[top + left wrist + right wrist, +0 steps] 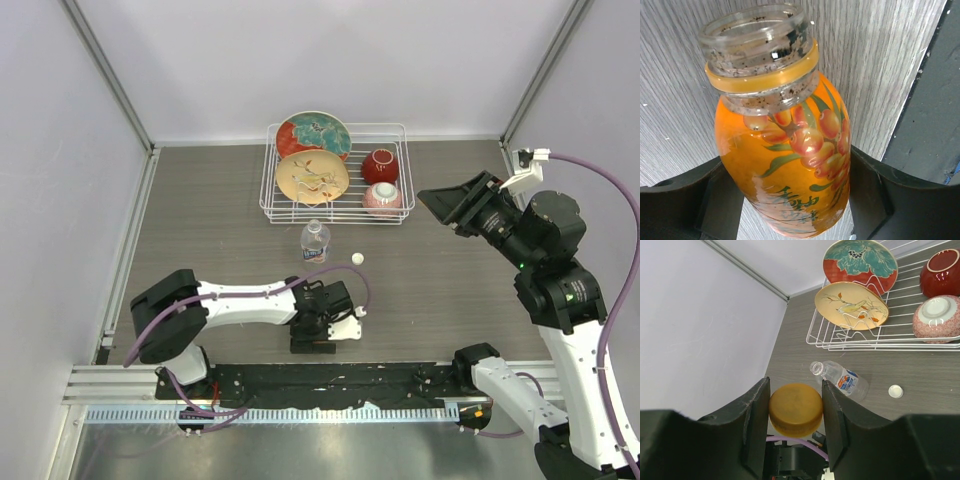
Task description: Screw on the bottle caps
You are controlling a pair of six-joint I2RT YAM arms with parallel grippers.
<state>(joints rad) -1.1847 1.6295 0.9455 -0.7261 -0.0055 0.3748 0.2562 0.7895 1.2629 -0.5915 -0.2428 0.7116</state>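
No cap is on yet; both screwings remain. The left gripper [790,200] is clamped around the body of the orange bottle [785,125], whose neck is bare and open. The top view hides the bottle under the wrist, so I can only guess that it stands on the worktop [200,200] close to the middle of the near edge. The right gripper [796,416] pinches the orange cap [795,405] by its sides and is raised over the right side, well apart from that bottle. So the first cap is picked up but has not yet been brought to its neck. The clear bottle [842,380] stands uncapped near the centre, just in front of the rack [335,170] at the far edge. The white cap [895,391] lies loose on the worktop just beside it, towards the right edge, untouched.
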